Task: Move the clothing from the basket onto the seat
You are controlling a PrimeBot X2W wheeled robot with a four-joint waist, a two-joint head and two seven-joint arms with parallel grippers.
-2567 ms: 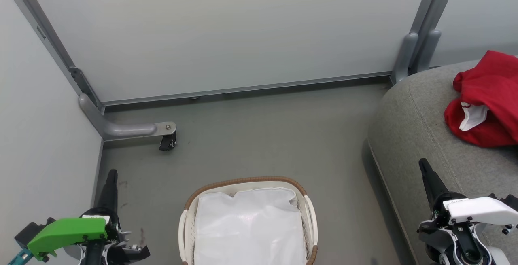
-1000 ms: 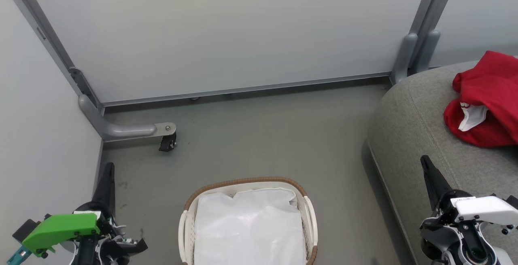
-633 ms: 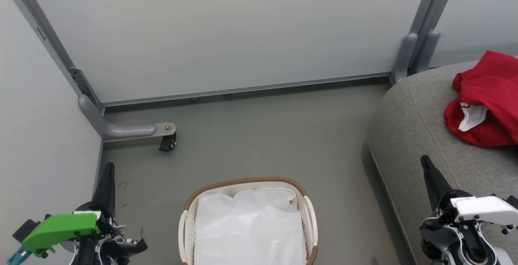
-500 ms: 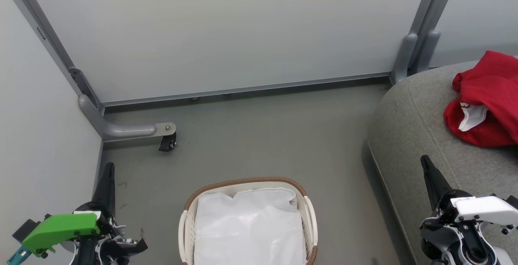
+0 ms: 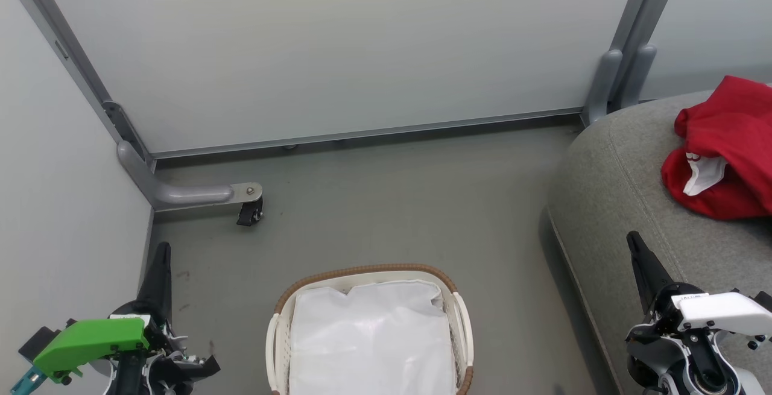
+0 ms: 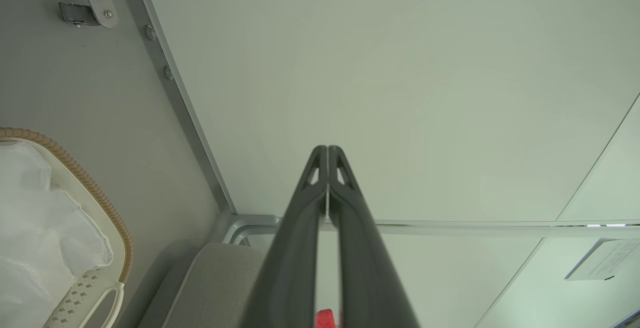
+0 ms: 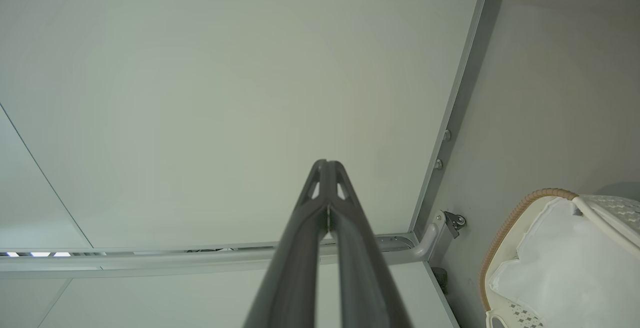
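At right, red clothing (image 5: pixel 733 142) lay on the seat (image 5: pixel 609 196), well apart from the basket (image 5: pixel 362 270). The left claw (image 5: pixel 161 249) and right claw (image 5: pixel 631 239) were pressed together, empty.

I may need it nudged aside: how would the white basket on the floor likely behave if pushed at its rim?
The basket looks like thin perforated plastic with a white liner showing inside, so it is probably light and would likely slide on the smooth floor. Pushed high at the brown rim it might tip instead. Its walls may flex slightly.
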